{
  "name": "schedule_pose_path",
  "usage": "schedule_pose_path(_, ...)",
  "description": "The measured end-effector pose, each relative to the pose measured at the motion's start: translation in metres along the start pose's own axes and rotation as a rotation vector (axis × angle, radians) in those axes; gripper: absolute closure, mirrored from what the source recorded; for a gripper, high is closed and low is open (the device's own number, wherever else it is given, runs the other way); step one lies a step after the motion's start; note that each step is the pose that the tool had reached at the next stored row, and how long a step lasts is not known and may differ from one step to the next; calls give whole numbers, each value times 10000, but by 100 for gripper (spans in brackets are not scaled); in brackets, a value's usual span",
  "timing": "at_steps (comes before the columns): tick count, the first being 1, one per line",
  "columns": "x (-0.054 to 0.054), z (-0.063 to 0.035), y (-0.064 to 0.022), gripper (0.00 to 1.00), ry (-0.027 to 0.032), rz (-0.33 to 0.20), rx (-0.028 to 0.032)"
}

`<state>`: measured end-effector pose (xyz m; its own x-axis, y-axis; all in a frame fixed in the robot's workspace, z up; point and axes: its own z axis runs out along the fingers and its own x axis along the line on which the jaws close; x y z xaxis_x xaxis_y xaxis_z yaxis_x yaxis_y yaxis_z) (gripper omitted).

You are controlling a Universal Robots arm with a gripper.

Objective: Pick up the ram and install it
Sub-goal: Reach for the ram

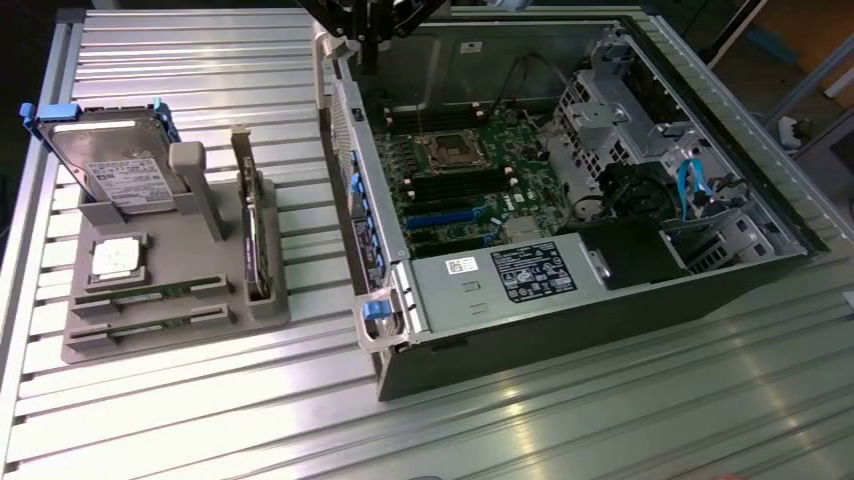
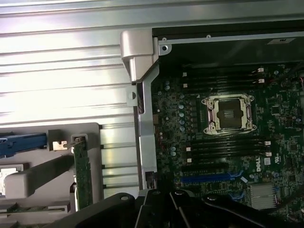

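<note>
Nearest, in the grey holder (image 1: 174, 335) by the edge of the surface (image 1: 601, 420) on the exterior view's left, the ram (image 1: 150, 292) lies untouched — the pick has not begun. Farther, over the far corner of the open computer case (image 1: 561, 330), the gripper (image 1: 374, 28) hovers, fingers (image 2: 190, 211) closed on nothing — a grasp calls for opening them square to the stick

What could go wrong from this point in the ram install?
1. The ram lies low in the gray holder beside the upright expansion card; the shut gripper might bump or grab the card instead.
2. The open CPU socket sits between the memory slots; a misaligned descent could hit it.
</note>
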<state>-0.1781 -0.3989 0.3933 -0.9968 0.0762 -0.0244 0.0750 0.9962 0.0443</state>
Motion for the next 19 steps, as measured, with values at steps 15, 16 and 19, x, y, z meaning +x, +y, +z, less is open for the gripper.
schedule_pose_path(15, 264, -7, -20, 89, 0, 1, 0)
schedule_pose_path(16, 287, -8, -22, 89, 0, 1, 0)
schedule_pose_path(19, 345, -9, -26, 89, 0, 1, 0)
